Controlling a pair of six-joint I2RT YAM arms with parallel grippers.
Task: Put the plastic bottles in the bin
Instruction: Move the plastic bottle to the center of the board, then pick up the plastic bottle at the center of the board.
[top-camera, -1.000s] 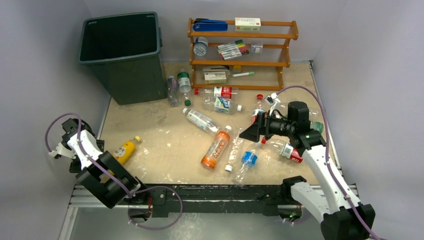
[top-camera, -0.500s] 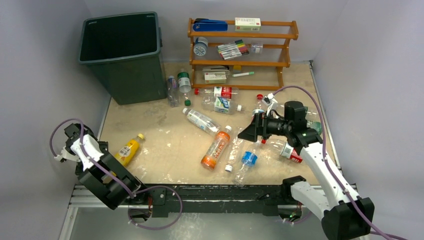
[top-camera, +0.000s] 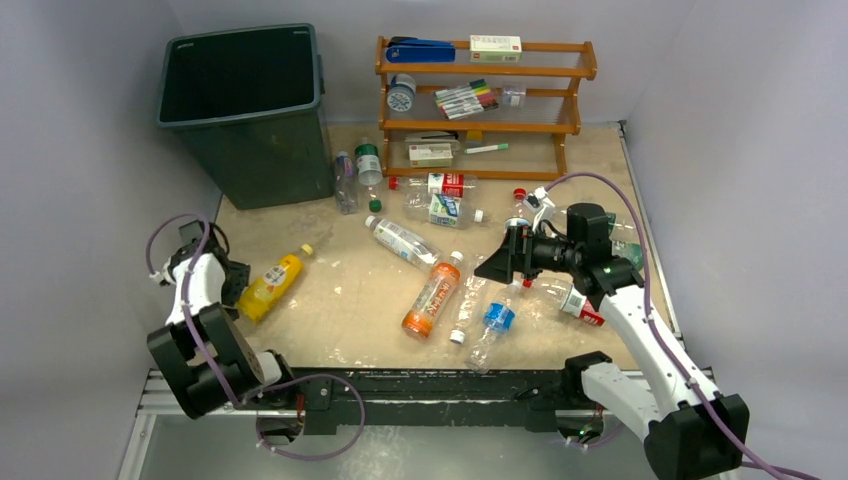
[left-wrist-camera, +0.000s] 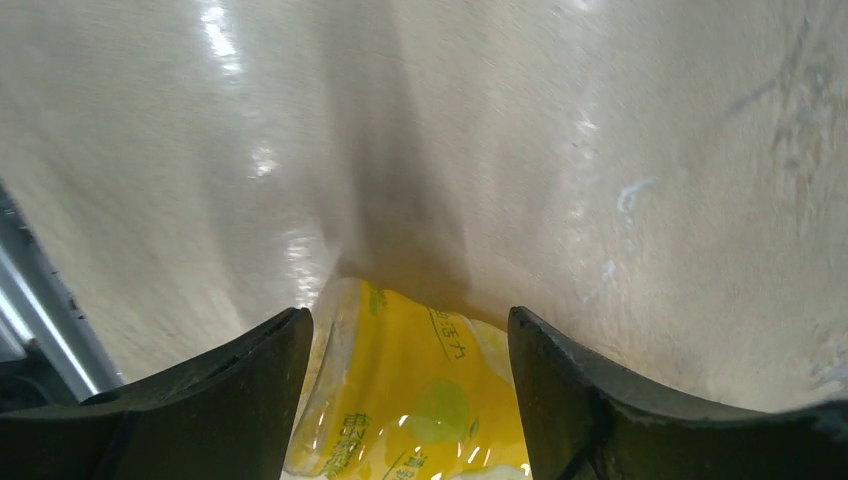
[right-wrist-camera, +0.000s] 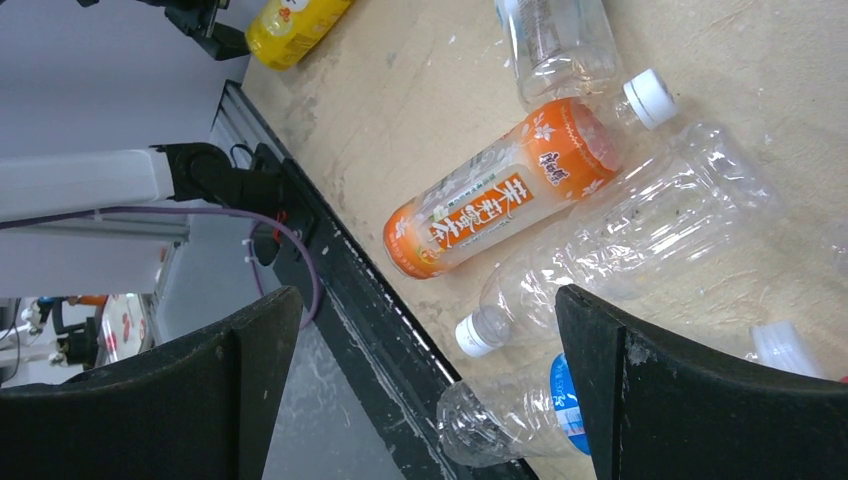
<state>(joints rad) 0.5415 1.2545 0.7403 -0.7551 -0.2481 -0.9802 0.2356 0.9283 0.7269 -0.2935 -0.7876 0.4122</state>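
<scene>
A yellow bottle (top-camera: 275, 280) lies at the table's left. My left gripper (top-camera: 238, 286) is shut on its base end, one jaw against each side of the yellow label (left-wrist-camera: 420, 400). The bin (top-camera: 265, 150) stands at the back left, and its inside looks dark. More plastic bottles lie mid-table: an orange one (top-camera: 432, 295), a clear white-capped one (top-camera: 468, 300) and a blue-labelled one (top-camera: 495, 320). My right gripper (top-camera: 495, 268) hangs open above them. From its wrist I see the orange bottle (right-wrist-camera: 500, 190) and the blue-labelled bottle (right-wrist-camera: 520, 410) below my right gripper (right-wrist-camera: 428, 300).
An orange wooden rack (top-camera: 485, 72) with pens and boxes stands at the back. Further bottles lie near it: a green-capped one (top-camera: 368, 165), a red-labelled one (top-camera: 440, 183) and a white-labelled one (top-camera: 400, 240). Another red-labelled bottle (top-camera: 578, 303) lies under the right arm. The black frame edge (right-wrist-camera: 330, 270) runs along the front.
My left arm swung right onto the yellow bottle, and its jaws narrowed around it. The bottle shifted up and to the right. The right gripper drifted slightly and stayed open.
</scene>
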